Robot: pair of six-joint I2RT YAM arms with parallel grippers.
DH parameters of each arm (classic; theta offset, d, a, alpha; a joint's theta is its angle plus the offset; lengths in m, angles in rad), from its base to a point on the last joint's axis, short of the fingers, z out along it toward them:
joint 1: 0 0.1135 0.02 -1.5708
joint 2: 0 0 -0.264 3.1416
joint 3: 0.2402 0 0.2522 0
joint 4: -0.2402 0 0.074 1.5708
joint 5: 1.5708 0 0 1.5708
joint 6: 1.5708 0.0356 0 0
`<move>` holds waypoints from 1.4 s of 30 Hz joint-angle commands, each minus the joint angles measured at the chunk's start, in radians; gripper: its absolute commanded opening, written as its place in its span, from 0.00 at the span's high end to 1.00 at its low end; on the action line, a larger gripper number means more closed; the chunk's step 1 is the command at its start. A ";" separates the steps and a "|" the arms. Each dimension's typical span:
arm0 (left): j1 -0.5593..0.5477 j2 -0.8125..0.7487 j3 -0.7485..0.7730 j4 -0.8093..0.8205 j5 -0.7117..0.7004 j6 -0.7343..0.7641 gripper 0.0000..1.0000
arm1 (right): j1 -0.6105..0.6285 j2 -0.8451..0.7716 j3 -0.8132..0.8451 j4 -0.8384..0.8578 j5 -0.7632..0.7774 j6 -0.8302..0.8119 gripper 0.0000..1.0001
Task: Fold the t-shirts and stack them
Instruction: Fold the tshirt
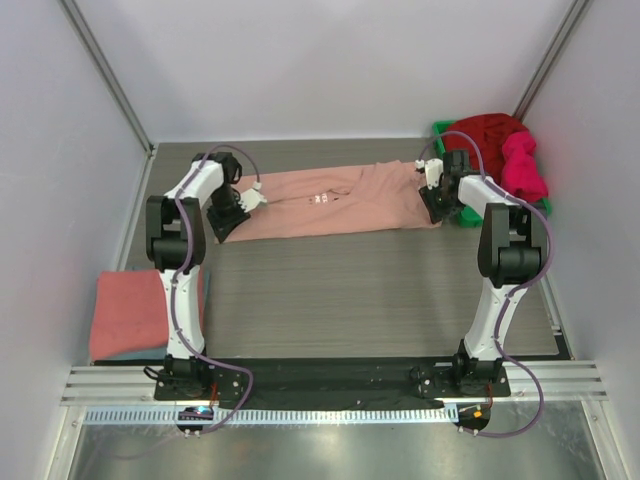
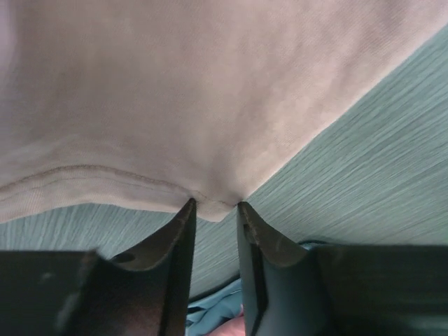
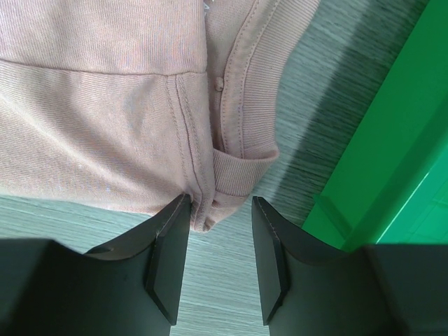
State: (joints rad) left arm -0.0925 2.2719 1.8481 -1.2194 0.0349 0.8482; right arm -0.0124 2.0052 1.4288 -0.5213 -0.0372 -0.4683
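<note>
White-black arms (image 1: 185, 215), black tools (image 2: 213, 204) (image 3: 220, 199), seemingly purple cables (image 1: 178, 300).

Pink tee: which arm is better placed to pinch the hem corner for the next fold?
Left. The left gripper straddles that corner of the pink tee, jaws closing; the right gripper sits at the other end beside the green bin.

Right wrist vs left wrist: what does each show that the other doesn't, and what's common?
Only right wrist: the green bin wall at the right, plus the pink t-shirt at a folded hem and a stitched seam. Only left wrist: a plain hemmed corner of that shirt, and something teal low between the fingers. Both: the same shirt lying on the grey table, with the right gripper open and left gripper closing, shirt edge at the fingertips.
</note>
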 commanded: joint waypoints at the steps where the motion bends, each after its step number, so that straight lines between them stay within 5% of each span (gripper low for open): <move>1: -0.004 -0.023 -0.052 0.026 0.005 0.015 0.77 | 0.003 -0.019 0.035 -0.003 0.005 -0.009 0.54; 6: -0.036 -0.041 -0.185 0.100 -0.059 0.005 1.00 | 0.009 0.018 0.094 -0.003 0.003 -0.001 0.54; 24: -0.205 -0.420 -0.383 -0.288 -0.007 -0.095 1.00 | 0.008 0.219 0.492 -0.013 -0.047 0.051 0.53; 42: -0.400 -0.577 -0.460 -0.393 -0.004 -0.241 0.99 | 0.012 0.421 0.643 -0.035 -0.115 0.086 0.52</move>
State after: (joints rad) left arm -0.4759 1.7485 1.3907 -1.3224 0.0227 0.6334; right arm -0.0044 2.3932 2.0171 -0.5461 -0.1368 -0.4091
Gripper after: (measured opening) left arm 0.007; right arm 0.480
